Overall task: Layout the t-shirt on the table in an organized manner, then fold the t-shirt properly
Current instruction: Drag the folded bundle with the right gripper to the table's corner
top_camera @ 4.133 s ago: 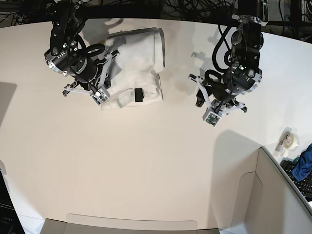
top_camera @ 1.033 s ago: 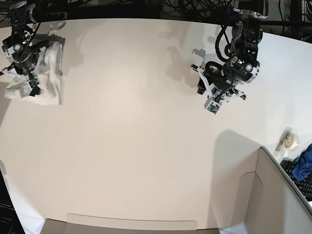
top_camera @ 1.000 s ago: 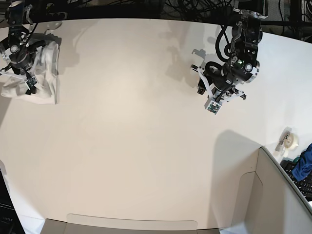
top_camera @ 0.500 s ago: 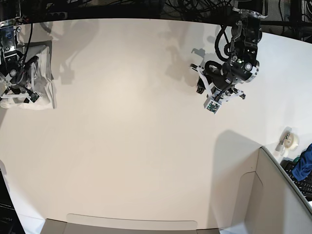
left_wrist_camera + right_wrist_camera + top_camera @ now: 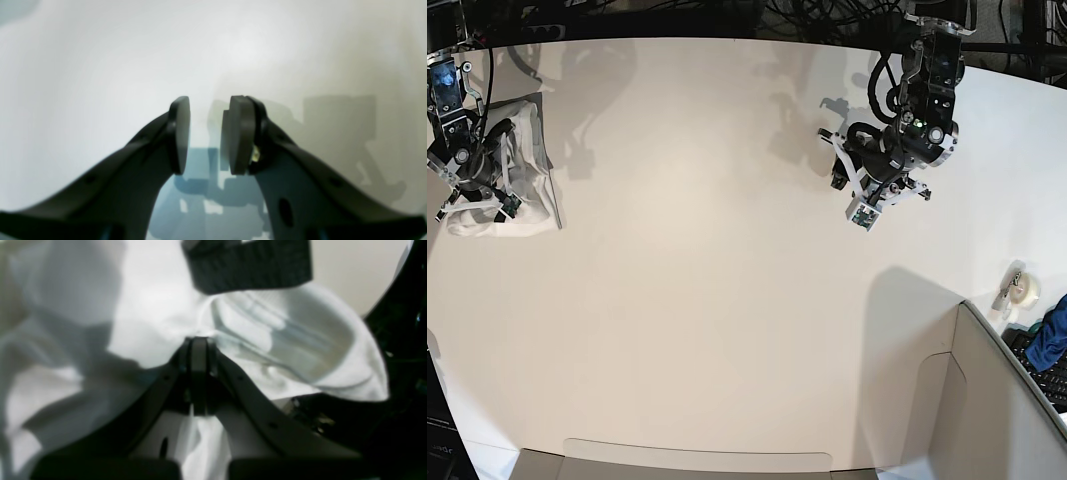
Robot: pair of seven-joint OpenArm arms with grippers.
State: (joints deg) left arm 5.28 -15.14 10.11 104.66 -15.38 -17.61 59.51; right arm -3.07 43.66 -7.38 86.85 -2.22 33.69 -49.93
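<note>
The t-shirt (image 5: 522, 175) is hanging bunched over the table's (image 5: 707, 300) left side — the right gripper (image 5: 477, 200) is holding it up. The left gripper (image 5: 867, 205) is hovering over bare tabletop, well apart.

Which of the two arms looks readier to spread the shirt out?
The right gripper: it is shut on the t-shirt. The left gripper hangs open far across the table.
</note>
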